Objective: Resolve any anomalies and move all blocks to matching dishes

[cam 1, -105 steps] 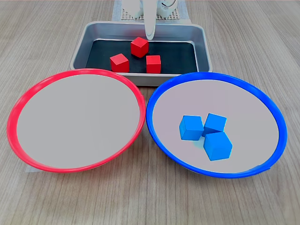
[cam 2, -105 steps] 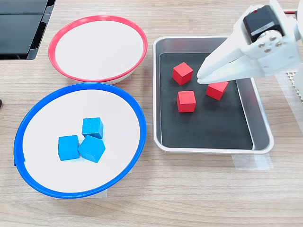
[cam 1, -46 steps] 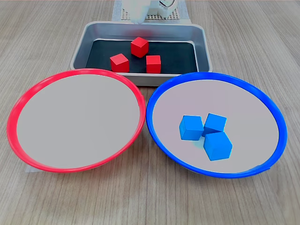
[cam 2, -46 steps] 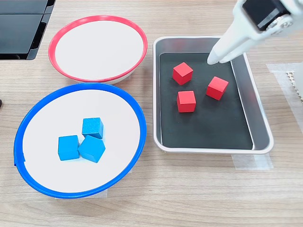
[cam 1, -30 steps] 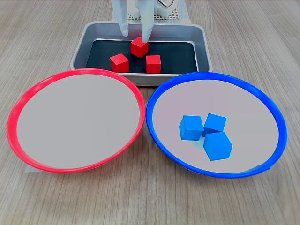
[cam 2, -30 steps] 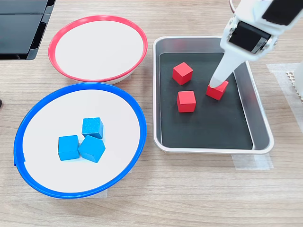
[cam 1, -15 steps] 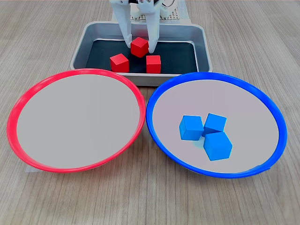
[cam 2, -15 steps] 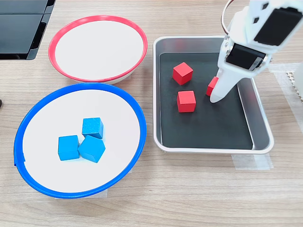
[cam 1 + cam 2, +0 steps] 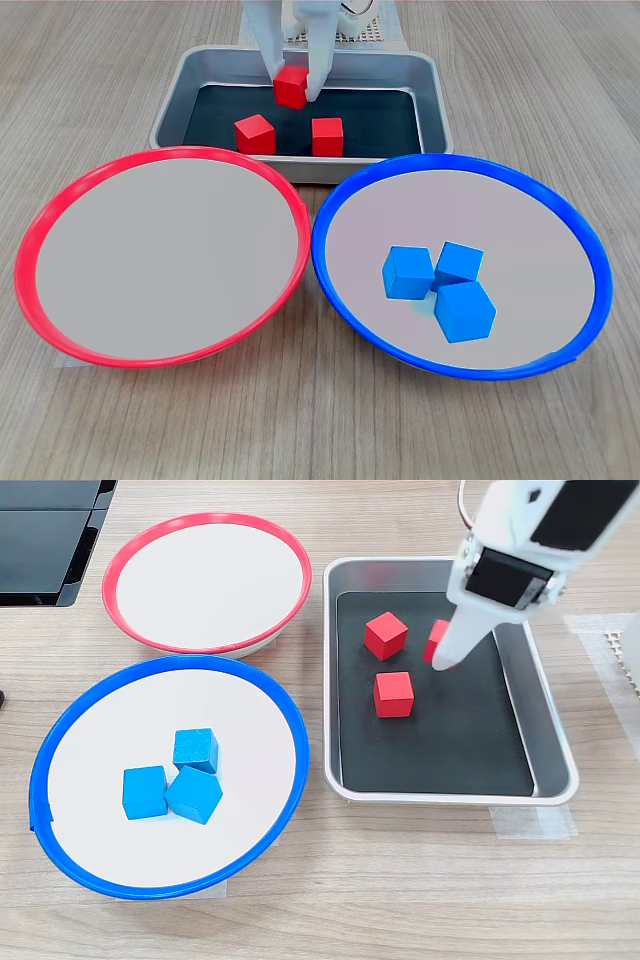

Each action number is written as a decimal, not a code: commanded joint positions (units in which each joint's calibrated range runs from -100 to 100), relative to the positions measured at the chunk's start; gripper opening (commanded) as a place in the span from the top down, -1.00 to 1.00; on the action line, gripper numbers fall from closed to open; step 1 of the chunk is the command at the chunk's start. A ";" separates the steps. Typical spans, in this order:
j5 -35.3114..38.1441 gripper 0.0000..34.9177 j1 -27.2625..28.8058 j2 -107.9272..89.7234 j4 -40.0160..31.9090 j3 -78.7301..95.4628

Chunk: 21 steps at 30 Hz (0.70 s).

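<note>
- Seen head-on in the first exterior view, the white gripper (image 9: 292, 82) comes down from the top edge over the grey tray (image 9: 430, 95); its two fingers (image 9: 266, 45) stand either side of one red block (image 9: 291, 87) and pinch it, the block sitting higher in the picture than the black floor by the tray's far wall.
- Two more red blocks (image 9: 254, 133) lie on the tray floor toward its near wall, apart from each other; the second (image 9: 327, 136) sits nearer the tray's middle.
- This view shows both jaw fingers and the block's full front face; only the lower part of the arm is inside the picture.
- The red-rimmed dish (image 9: 60, 200) holds nothing; the blue-rimmed dish (image 9: 340, 210) holds three blue blocks (image 9: 440, 285) bunched together, slightly left of its centre.
- From above, in the second exterior view, the gripper (image 9: 447, 652) hides most of the held red block (image 9: 436, 638); only a sliver shows beside one finger (image 9: 455, 640), so the grip itself cannot be judged from this side.
- This view does show the arm: a white body with a black motor panel (image 9: 510, 575) enters from the top right corner and slopes down toward the tray (image 9: 555, 770); the fingers point at the floor near the tray's upper wall.
- The two loose red blocks (image 9: 386, 635) sit on the floor left of the gripper; the lower one (image 9: 394, 694) lies nearer the tray's centre.
- The blue blocks (image 9: 180, 777) cluster around the middle of the blue-rimmed dish (image 9: 60, 730); the red-rimmed dish (image 9: 120, 555) lies beside the tray's left wall.
</note>
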 commanded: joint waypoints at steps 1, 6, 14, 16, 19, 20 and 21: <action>-4.64 0.98 -1.01 6.00 4.81 -18.61; -9.52 0.98 1.15 26.64 8.69 -47.47; -10.55 0.79 5.11 53.33 2.74 -74.23; -10.16 0.63 5.39 55.81 1.67 -76.05; -9.57 0.35 5.39 56.83 -0.72 -75.60; -9.57 0.28 5.30 56.40 -1.05 -75.05; -9.57 0.22 5.11 55.47 -1.05 -74.41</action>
